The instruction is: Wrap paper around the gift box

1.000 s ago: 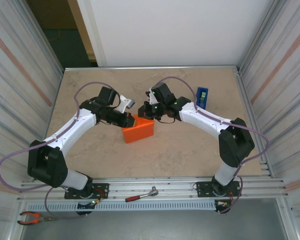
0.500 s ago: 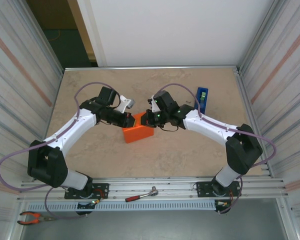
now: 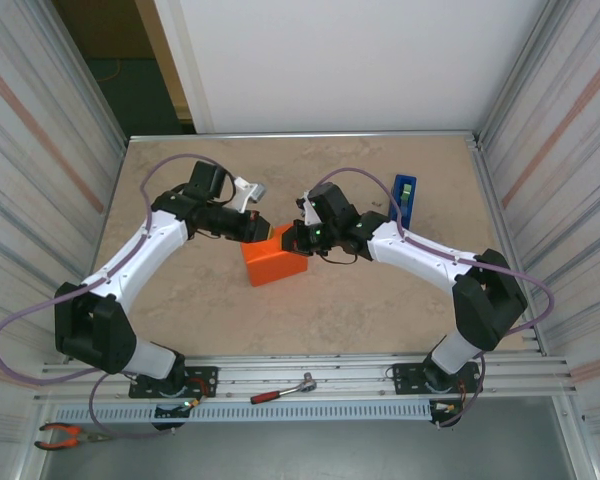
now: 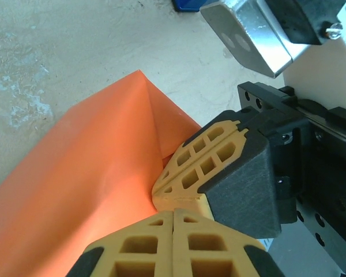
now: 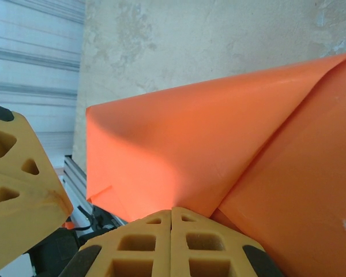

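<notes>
the paper (image 3: 276, 260) is seen folded into an orange, block-shaped parcel at mid-table, between the two arms. the gift box is taken to be covered by it, as no pink face can be made out. the left gripper (image 3: 259, 229) and the right gripper (image 3: 292, 238) are both clenched with nothing pinched. the right one's tips are pressed against the fold at the parcel's top, and the left one's are raised clear just above it. if the right tips are lifted before tape is applied, the flaps could spring open. if more force is used, the thin sheet could be torn or the parcel slid. the blue tape dispenser (image 3: 404, 194) is stood well apart, beyond the right arm. a ratchet wrench (image 3: 285, 390) is laid on the near rail.
</notes>
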Controlling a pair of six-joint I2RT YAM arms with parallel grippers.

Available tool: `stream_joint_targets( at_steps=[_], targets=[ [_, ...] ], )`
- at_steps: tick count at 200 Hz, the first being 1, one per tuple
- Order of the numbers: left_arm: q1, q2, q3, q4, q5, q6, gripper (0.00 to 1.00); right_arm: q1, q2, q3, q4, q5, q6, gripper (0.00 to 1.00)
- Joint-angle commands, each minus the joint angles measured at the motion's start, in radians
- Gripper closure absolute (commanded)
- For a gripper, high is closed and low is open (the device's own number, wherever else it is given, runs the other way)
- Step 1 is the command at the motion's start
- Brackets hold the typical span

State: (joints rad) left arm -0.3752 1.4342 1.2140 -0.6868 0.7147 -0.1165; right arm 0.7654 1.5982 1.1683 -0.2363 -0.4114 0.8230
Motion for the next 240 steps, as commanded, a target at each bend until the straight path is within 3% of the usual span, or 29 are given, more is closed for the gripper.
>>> stream_joint_targets(
  at_steps=[1,104,161,170,183,208,221,240],
  targets=[
    [-0.007,-0.028,-0.028,-0.027,0.026,0.005,0.97,-0.005,-0.007,-0.027,-0.037,0.028,0.002,1.0],
    [-0.01,0.012,-0.115,-0.007,-0.04,0.045,0.99,-0.015,0.008,-0.013,-0.018,-0.005,0.022,1.0],
    [-0.01,0.025,-0.153,0.013,-0.082,0.05,1.0,-0.16,-0.077,0.135,0.003,-0.06,0.037,1.0],
    [-0.01,0.026,-0.157,0.013,-0.09,0.052,1.0,-0.203,-0.111,0.134,-0.015,-0.041,0.031,0.93],
    [-0.01,0.026,-0.16,0.016,-0.092,0.053,1.0,-0.283,-0.162,0.104,-0.029,-0.03,0.029,0.73],
    [-0.011,0.028,-0.16,0.018,-0.098,0.056,1.0,-0.481,-0.249,0.002,-0.048,-0.023,0.013,0.51],
    [-0.013,0.028,-0.162,0.02,-0.098,0.058,1.0,-0.594,-0.282,-0.059,-0.051,-0.027,0.002,0.41],
    [-0.017,0.028,-0.161,0.018,-0.102,0.062,1.0,-0.753,-0.294,-0.129,-0.052,-0.063,-0.022,0.36]
  ],
)
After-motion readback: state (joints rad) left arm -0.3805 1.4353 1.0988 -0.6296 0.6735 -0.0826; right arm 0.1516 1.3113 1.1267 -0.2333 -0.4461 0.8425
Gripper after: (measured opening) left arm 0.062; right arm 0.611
